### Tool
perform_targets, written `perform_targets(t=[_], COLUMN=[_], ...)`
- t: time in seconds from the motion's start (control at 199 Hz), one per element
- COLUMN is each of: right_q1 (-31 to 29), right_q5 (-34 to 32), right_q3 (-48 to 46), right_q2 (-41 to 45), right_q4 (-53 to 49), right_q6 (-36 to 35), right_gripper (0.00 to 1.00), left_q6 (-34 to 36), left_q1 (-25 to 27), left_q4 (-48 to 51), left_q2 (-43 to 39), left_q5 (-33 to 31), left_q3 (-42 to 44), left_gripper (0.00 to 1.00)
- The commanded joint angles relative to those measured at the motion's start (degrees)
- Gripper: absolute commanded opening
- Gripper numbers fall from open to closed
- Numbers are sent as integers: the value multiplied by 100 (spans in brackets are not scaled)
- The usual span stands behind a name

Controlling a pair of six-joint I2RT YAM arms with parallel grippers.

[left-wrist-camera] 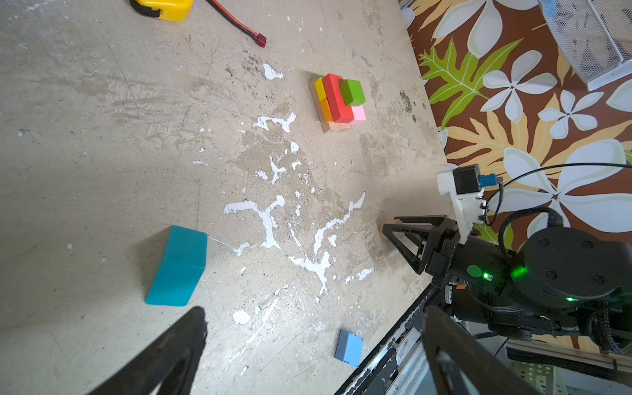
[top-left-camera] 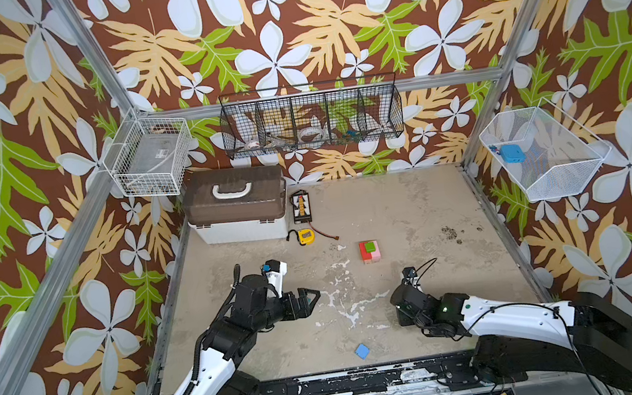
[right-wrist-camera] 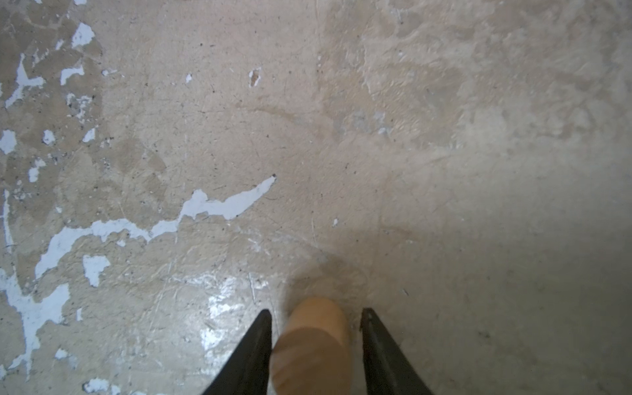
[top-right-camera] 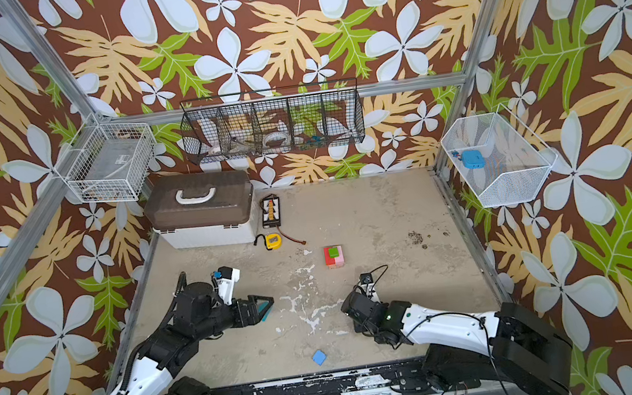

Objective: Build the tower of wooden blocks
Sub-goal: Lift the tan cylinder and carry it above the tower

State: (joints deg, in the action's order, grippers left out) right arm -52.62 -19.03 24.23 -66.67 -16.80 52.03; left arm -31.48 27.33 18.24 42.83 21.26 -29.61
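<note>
The tower (top-left-camera: 370, 252) (top-right-camera: 334, 255) stands mid-table: a plain wood base, yellow, orange, red and pink blocks, and a green cube (left-wrist-camera: 352, 92) on top. A teal block (left-wrist-camera: 178, 266) lies on the table just ahead of my left gripper (left-wrist-camera: 314, 309) (top-left-camera: 313, 296). That gripper is open wide and holds nothing. My right gripper (right-wrist-camera: 316, 313) (left-wrist-camera: 390, 228) points down at the table. Its jaws stand on either side of a plain wood disc (right-wrist-camera: 313, 345), with a narrow gap still showing on one side. A small blue block (top-left-camera: 362, 350) (left-wrist-camera: 349, 347) lies near the front edge.
A brown-lidded white box (top-left-camera: 238, 207) stands at the back left. A black charger board (top-left-camera: 301, 207), a yellow tape measure (top-left-camera: 305, 235) and a red-tipped cable (top-left-camera: 330, 236) lie beside it. Wire baskets (top-left-camera: 311, 117) hang on the walls. A black rail (top-left-camera: 352, 378) runs along the front.
</note>
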Motion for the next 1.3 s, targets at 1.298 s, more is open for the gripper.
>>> perform_targets(t=[1.298], right_q1=[1493], right_q5=[-620], right_q3=[4249], right_q2=[-1120], right_q4=[-1225], right_q6=[-2370], right_gripper=[14], left_q6=[-7], left_q1=[0], left_q4=[-84], left_q2=[-36], left_q5=[78], left_q3=[-36], left_gripper=[100])
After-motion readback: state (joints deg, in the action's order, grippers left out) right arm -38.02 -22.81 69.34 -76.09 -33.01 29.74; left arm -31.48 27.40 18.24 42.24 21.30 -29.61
